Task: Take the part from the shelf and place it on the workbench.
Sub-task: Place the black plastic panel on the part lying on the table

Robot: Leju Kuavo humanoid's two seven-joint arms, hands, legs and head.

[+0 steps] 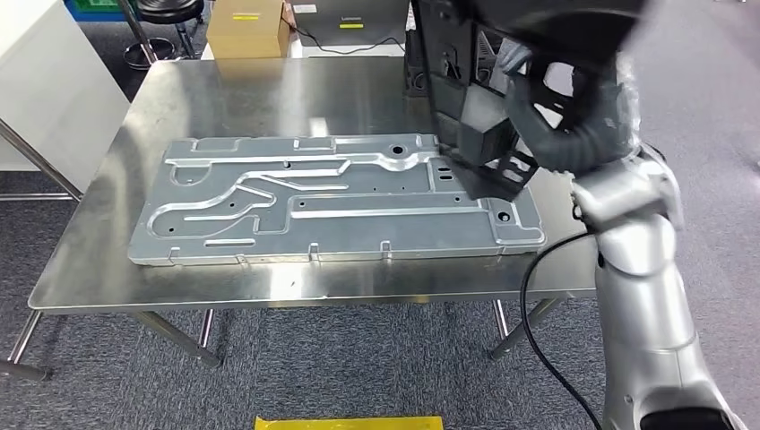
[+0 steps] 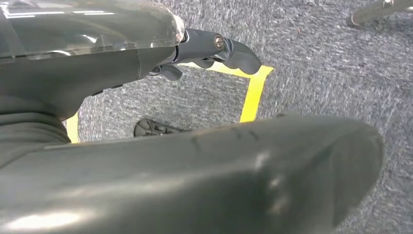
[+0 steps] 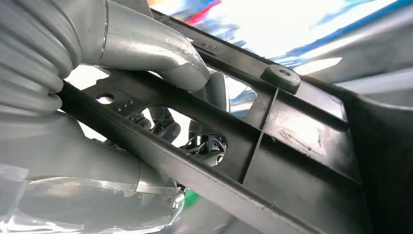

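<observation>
- While gripped by the right hand, the black plastic part hangs over the workbench's right edge, its lower end over the stamped metal panel's right end; contact cannot be judged.
- Right thumb and fingers wrap the part's ribbed frame.
- Left hand hangs over carpet, fingers loosely extended, holding nothing.

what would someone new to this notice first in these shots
First, the big black ribbed plastic part gripped by the robot's right hand, held over the right end of the shiny steel workbench. Next, the long flat silver stamped metal panel lying across the middle of that bench. The left hand hangs over grey carpet marked with yellow tape.
</observation>
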